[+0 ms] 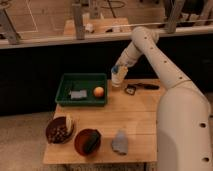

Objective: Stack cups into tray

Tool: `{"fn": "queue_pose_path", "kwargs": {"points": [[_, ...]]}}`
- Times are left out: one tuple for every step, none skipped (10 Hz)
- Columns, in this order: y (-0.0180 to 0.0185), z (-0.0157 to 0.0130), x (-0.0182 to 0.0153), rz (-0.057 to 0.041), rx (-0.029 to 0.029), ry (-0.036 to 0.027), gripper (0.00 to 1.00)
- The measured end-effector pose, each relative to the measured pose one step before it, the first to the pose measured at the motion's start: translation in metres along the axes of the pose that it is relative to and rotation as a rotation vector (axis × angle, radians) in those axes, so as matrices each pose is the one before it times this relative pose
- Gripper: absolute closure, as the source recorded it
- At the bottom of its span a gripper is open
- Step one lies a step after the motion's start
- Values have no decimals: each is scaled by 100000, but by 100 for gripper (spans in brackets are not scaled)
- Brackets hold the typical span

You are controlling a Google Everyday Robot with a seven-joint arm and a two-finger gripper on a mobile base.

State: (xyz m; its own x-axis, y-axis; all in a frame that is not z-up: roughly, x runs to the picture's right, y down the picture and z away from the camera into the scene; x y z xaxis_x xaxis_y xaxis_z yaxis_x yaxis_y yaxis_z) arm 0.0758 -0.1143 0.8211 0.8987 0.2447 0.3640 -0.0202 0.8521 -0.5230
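Note:
The dark green tray (pixel 67 85) sits at the table's back left. In it lie an orange ball (pixel 98 92) and a flat grey-blue object (pixel 77 94). My gripper (pixel 118 74) hangs just past the tray's right rim, above the table. It is shut on a cream-beige cup (pixel 119 78), held upright off the surface. A pale blue shape (pixel 120 142) that may be the light blue cup lies near the table's front edge; I cannot tell for sure.
Two dark red-brown bowls stand at the front left, one (pixel 60 131) holding food, the other (pixel 87 142) with a dark item inside. A small black object (pixel 131 90) and a black tool (pixel 146 86) lie right of the gripper. My white arm (pixel 175 95) fills the right side.

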Motion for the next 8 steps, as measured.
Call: {"fn": "queue_pose_path", "kwargs": {"points": [[-723, -559, -2355, -2207, 1784, -2512, 100], [-559, 54, -2124, -2120, 1308, -2109, 100], [-557, 638, -2360, -2831, 1474, -1733, 100], [-403, 893, -1772, -2157, 1146, -1087, 100], [-329, 707, -1085, -1484, 970, -654, 100], [-318, 1047, -529, -1173, 1380, -185, 100], [-116, 807, 239, -407, 515, 66, 100], [-141, 1247, 804, -874, 377, -435, 100]]}}
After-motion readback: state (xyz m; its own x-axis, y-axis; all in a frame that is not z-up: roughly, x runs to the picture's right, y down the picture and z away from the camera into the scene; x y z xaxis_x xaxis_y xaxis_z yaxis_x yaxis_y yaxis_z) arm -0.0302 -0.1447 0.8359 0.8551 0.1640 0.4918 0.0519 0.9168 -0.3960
